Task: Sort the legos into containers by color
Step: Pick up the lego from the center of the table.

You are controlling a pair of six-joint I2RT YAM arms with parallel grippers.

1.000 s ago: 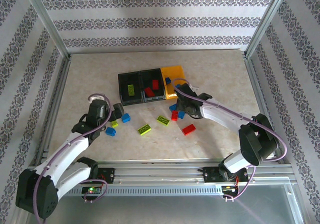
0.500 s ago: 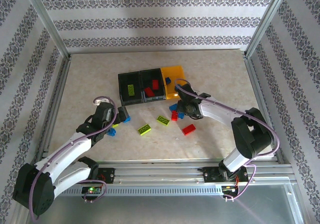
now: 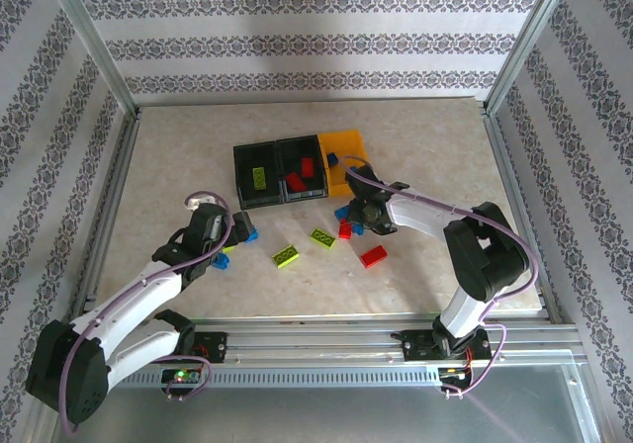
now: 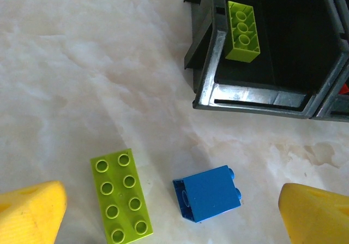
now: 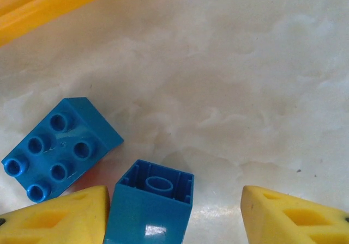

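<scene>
Between the parted yellow fingers point(image 5: 54, 217) of your right pincer point(image 5: 174, 217) sits a glossy blue brick point(image 5: 150, 206), hollow side facing ahead, against one finger and clear of the other. Beyond it lie a studded blue brick point(image 5: 60, 148), then the yellow bin point(image 5: 49, 4). Your left pincer point(image 4: 174, 214) gapes wide over a green brick point(image 4: 121, 195), whose long axis points ahead, with the black bin point(image 4: 256, 94) farther off.

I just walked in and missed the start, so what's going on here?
Lego sorting by colour. The left hand hangs open over a blue brick and a lime brick beside a black bin. The right hand straddles a blue brick lying on its side near the yellow bin, not yet gripped.
</scene>
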